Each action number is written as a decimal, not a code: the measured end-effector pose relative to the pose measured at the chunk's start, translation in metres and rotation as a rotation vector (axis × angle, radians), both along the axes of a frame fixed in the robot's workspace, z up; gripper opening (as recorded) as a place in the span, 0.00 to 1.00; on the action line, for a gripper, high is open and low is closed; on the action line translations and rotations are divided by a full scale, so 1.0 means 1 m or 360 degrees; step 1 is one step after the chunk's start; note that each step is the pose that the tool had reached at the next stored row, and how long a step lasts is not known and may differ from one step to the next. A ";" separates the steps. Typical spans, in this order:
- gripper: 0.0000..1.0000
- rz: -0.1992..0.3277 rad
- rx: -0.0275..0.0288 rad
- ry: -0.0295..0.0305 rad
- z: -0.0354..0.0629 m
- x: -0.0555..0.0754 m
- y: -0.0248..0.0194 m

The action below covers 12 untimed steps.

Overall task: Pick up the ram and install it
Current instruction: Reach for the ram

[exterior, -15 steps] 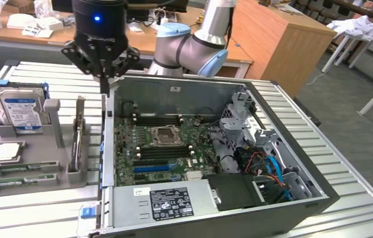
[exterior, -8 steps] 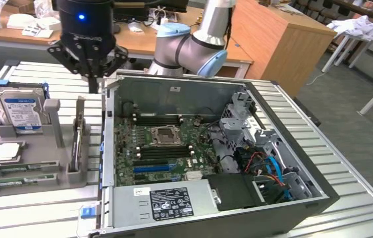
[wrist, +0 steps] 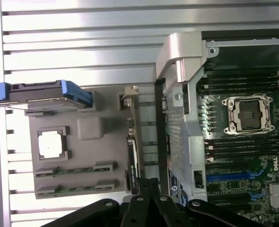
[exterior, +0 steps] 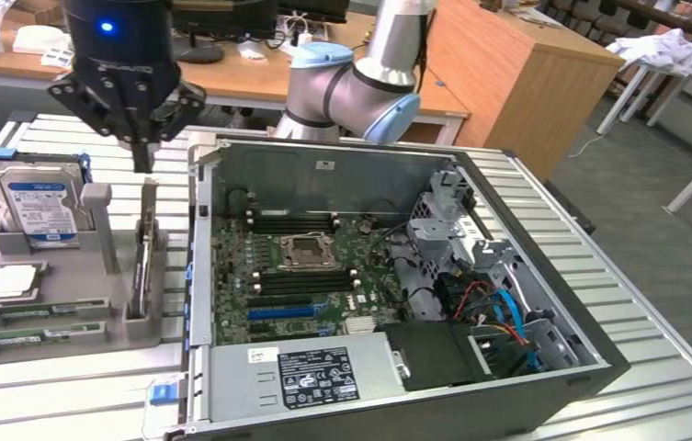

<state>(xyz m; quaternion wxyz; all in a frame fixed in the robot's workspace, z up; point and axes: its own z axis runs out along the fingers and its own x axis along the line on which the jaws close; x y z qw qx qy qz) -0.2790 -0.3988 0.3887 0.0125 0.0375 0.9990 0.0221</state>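
Ribbed metal worktop point(exterior: 63, 395) carries open PC case point(exterior: 321, 156), w/ grey holder point(exterior: 98, 211) just beside it on ext. view's left. Hard drive point(exterior: 37, 204) stands upright in holder. Ram point(exterior: 141, 266) stands on edge in holder slots at front left. Tool point(exterior: 141, 162) hovers above expansion card in holder, fingers pinched together, gripping nothing.

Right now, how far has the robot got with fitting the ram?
Nothing looks done yet. The ram stands on edge in the grey holder beside the case. The gripper hangs shut above the expansion card, holding nothing. Picking the ram up and seating it in a black slot on the board are both left.
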 end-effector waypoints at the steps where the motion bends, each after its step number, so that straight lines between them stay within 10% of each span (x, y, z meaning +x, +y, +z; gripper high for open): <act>1: 0.11 0.0000 0.00000 0.00001 -0.0001 -0.004 0.0000; 12: 0.11 0.0000 0.00000 -0.00001 -0.0019 -0.044 0.0000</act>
